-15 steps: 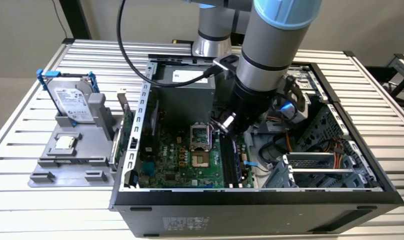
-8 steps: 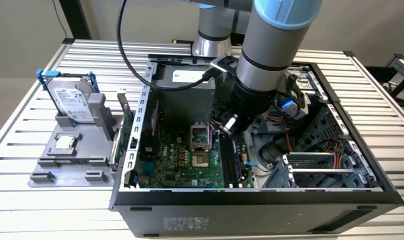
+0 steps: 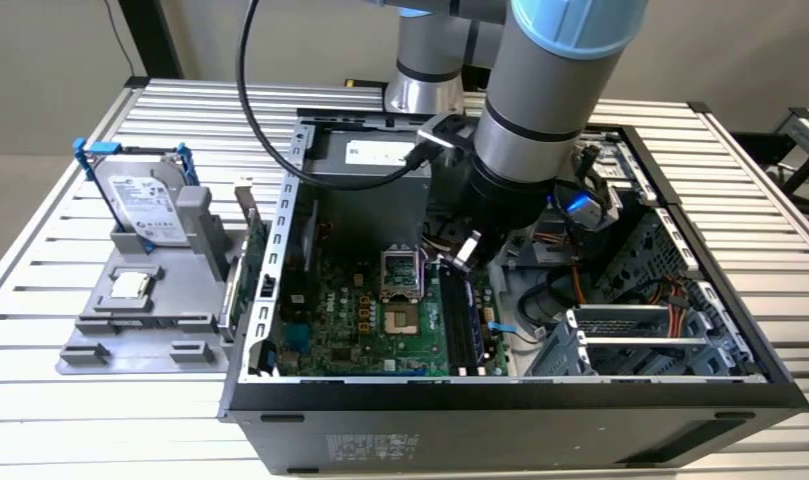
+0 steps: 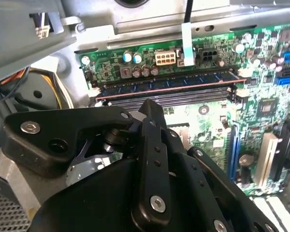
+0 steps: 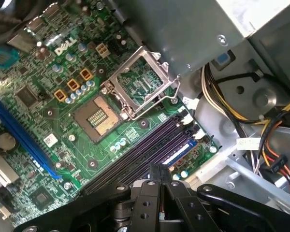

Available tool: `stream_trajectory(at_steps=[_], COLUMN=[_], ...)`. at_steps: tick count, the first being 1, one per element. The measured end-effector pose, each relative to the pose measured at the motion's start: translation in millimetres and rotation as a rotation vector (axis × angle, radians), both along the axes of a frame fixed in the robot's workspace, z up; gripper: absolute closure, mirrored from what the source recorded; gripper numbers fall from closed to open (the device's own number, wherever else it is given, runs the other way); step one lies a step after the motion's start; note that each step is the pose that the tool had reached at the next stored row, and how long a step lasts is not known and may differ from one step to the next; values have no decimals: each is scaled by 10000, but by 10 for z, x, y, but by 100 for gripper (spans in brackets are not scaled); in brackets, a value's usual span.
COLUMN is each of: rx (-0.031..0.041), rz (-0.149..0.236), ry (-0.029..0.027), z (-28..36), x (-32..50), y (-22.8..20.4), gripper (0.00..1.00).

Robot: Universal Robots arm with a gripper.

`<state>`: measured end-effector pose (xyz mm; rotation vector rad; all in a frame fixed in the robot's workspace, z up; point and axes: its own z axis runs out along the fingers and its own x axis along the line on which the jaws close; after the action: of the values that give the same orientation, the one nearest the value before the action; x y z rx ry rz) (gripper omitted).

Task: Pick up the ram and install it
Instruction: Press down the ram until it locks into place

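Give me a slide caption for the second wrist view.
Pincer poised just above the ram, which lies along a memory slot on the green motherboard.

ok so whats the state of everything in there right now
ram: lying in one of the memory slots, not held
gripper: shut, empty, tips over those slots
cpu socket: empty, retention frame lifted open
computer case: lying on its side, open
hard drive: standing upright in the grey stand beside the case
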<state>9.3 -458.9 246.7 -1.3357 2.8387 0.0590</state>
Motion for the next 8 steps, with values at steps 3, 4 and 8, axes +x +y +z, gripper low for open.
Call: stream_trajectory(at_steps=[3,4,8], rx=[1,1,0], rz=[315,427,861], ry=[0,0,0], z=[0,0,0], x=[5,8,14], y=[0,0,0], gripper=[100,100,100])
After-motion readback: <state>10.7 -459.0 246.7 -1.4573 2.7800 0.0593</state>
